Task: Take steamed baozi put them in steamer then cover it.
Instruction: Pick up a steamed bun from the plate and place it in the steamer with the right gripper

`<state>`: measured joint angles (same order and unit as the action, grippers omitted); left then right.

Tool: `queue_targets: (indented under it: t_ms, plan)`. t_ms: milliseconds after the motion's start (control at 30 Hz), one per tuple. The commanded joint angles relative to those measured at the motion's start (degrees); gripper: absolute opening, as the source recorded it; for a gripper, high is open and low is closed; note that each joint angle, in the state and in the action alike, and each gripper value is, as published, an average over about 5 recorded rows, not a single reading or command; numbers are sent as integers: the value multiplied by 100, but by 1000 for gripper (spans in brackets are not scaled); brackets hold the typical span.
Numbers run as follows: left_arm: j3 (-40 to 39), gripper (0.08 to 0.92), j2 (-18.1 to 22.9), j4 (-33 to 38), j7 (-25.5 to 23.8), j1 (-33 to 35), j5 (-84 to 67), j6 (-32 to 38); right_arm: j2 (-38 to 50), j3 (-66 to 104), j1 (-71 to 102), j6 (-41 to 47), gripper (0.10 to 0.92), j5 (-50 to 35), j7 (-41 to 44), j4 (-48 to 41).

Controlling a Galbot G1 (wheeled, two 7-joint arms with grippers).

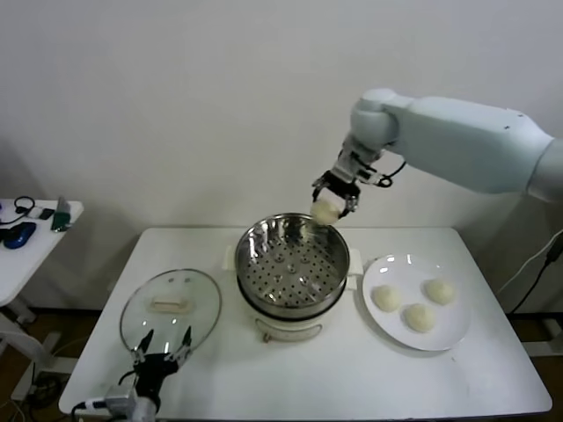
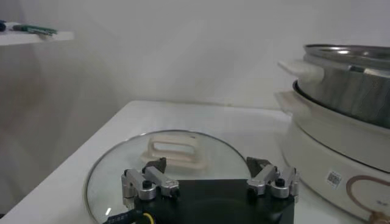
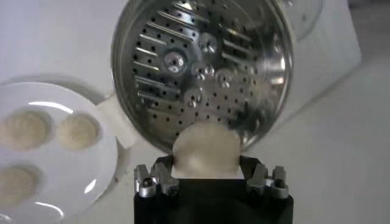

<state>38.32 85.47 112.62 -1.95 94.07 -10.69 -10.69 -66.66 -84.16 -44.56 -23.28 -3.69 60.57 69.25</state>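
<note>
My right claw (image 1: 334, 197) grips one baozi (image 1: 325, 211) above the steamer's (image 1: 290, 264) far rim; my left claw (image 1: 163, 345) hangs open over the glass cover (image 1: 170, 306).

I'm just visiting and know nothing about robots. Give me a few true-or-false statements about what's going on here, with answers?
1. The right pincer holds a baozi above the steamer. True.
2. Four baozi lie on the white plate. False: three lie there.
3. The steamer already has a baozi inside. False: its perforated basket is empty.
4. The glass cover lies flat on the table, on the steamer's left. True.
5. The left pincer is gripping the cover's handle. False: it is open at the cover's near edge, holding nothing.
</note>
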Motion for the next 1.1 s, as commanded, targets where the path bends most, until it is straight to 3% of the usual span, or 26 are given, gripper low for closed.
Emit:
queue_targets:
  t_ms: [33,400,767,933,1100]
  plan:
    - [-4,823,4,-3,2,4,9,7,-797,-95,736,-746,718,1431,-365,-348]
    - [-39,823,-10,-82,14,29,11,85,-1258,441,1766,-911,720,2174,-931,-1754]
    - [-60,823,-10,-167,22,-1,16,125,-1450,609,1950,-1075,721,2183,-1157,-2192]
    - [-76,823,-1,-145,21,8,23,123,-1303,545,1670,-1078,781,1583,-1000,-1974]
    - [-82,823,7,-96,16,32,53,104,-871,-89,416,-1049,820,-123,-504,-1509]
